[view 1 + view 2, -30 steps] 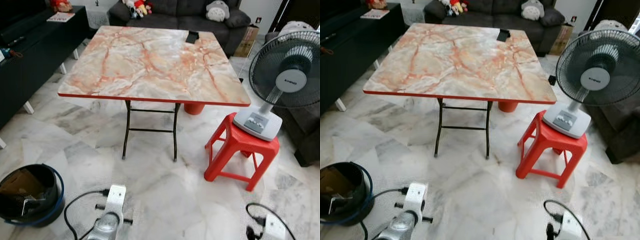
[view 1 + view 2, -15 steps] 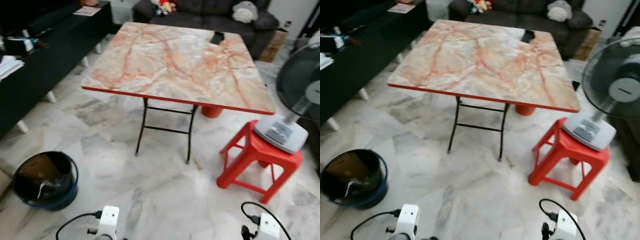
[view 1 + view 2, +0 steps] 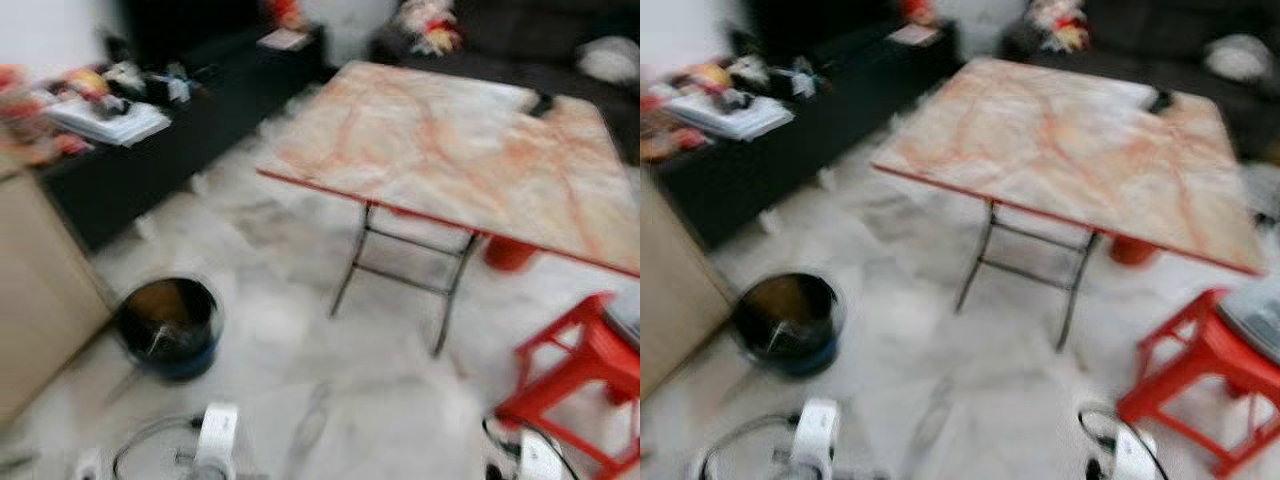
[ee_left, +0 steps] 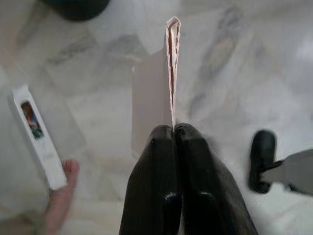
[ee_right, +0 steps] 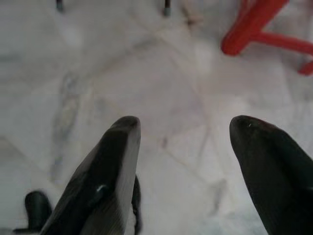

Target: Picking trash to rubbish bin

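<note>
Table point(image 3: 470, 150) pink-orange marbled, red-edged; stool point(image 3: 580, 380) red; bin point(image 3: 168, 325) black, blue-handled.

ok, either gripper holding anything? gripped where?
Left gripper pinches a flat piece of card by its near edge, fingers shut. Right gripper is open, holding nothing.

Pale marble floor point(image 3: 300, 330), views blurred. Standing directly on it: a black rubbish bin point(image 3: 168, 327) with a blue handle, a folding table point(image 3: 460, 150) with an orange-veined top, and a red plastic stool point(image 3: 585, 375) just beside the table. A small dark object point(image 3: 541, 103), too blurred to identify, lies on the tabletop's far side.
</note>
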Robot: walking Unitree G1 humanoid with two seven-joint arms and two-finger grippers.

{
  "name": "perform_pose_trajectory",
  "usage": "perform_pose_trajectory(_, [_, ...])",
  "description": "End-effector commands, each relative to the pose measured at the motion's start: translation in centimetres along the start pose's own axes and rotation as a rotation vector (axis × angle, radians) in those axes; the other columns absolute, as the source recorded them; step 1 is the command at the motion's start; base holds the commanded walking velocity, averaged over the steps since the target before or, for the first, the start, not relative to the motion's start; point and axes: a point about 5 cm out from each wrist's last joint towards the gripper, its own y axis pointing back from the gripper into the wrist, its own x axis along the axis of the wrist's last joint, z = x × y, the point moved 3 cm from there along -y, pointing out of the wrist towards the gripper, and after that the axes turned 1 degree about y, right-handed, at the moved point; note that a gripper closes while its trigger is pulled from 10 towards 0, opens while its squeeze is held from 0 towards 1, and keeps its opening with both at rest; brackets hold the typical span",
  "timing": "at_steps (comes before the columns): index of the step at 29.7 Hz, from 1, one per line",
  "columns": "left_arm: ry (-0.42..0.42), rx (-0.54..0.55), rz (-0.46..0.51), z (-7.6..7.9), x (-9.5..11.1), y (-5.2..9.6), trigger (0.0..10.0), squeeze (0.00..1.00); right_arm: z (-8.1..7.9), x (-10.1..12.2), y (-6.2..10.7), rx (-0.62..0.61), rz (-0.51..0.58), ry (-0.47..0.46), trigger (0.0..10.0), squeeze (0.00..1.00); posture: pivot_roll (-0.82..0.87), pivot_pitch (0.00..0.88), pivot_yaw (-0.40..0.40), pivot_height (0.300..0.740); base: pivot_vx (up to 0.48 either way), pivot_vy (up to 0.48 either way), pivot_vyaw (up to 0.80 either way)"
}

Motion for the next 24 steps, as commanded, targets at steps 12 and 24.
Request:
perform_pose_trajectory(12, [0.001,0.021,-0.013,-0.60,-0.31,0.03,10.0,0.00,-0.35,0.84,-0.16,0.010,0.027,0.009,10.0,0.00,-0.13,0.033,-0.095,0.740,0.000,0.000,0.73])
perform_pose_trajectory(24, [-0.003,0.041,-0.014,-0.91,-0.39,0.05,10.0,0.00,-0.71,0.83,-0.18,0.022,0.028,0.002,10.0,0.00,-0.12,0.050,-0.097,0.740,0.266,0.000,0.00])
